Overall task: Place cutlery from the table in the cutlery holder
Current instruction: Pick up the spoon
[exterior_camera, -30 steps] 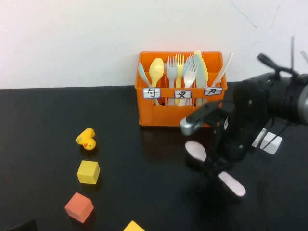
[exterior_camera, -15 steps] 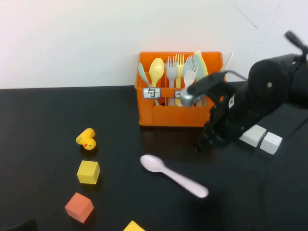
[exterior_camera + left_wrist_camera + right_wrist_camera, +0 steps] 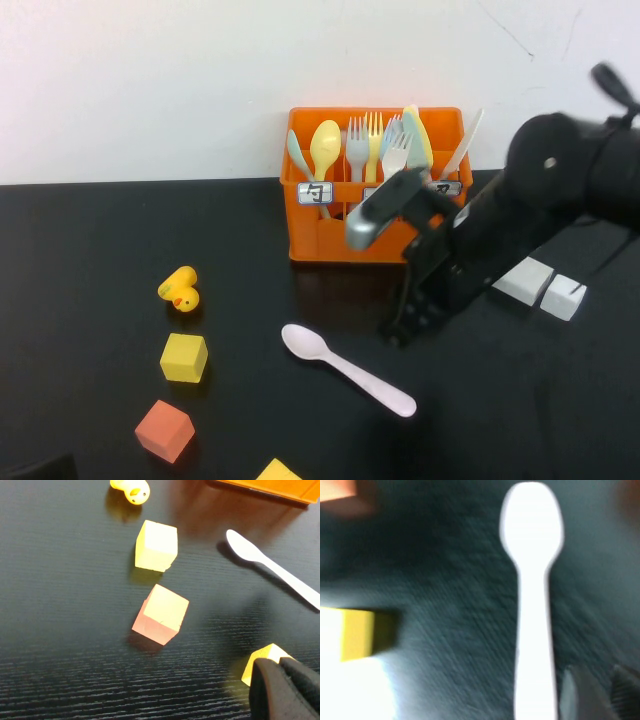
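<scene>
Just below the right gripper, its jaws' state unclear, lies the pink spoon, awaiting pickup; left gripper parked, pressed together

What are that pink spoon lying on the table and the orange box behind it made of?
The pale pink spoon looks like thin matte plastic: uniform colour, one moulded piece. The orange cutlery holder seems moulded plastic too, slightly glossy, with crate-like walls. Neither can be confirmed by look alone.

Pale pink plastic spoon lies flat on the matte black tabletop, yellow cube well off beside it.
</scene>
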